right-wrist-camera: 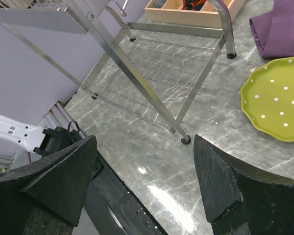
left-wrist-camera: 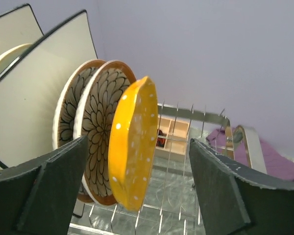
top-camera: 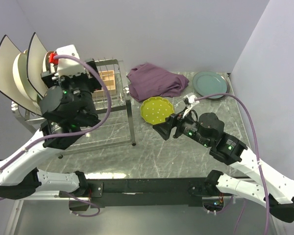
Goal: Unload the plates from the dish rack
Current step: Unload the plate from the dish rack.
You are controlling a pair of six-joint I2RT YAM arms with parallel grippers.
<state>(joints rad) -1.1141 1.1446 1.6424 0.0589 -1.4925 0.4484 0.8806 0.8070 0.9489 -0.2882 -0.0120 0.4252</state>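
The silver wire dish rack [top-camera: 118,93] stands at the left, with my left arm over it. Two white square plates [top-camera: 5,63] and a cream round one [top-camera: 20,73] stand upright in it. In the left wrist view, two brown-patterned plates [left-wrist-camera: 100,122] and an orange dotted plate [left-wrist-camera: 134,142] stand on edge between the prongs. My left gripper [left-wrist-camera: 137,144] is open, its fingers either side of the orange plate without touching it. A lime-yellow plate [top-camera: 157,109] and a teal-green plate [top-camera: 210,84] lie flat on the table. My right gripper [top-camera: 164,129] hangs open and empty near the lime plate [right-wrist-camera: 277,98].
A purple cloth [top-camera: 154,81] lies behind the lime plate. A small wooden compartment box [top-camera: 108,81] sits at the back of the rack. A rack leg [right-wrist-camera: 185,139] stands just ahead of my right gripper [right-wrist-camera: 144,142]. Walls close in behind and on both sides.
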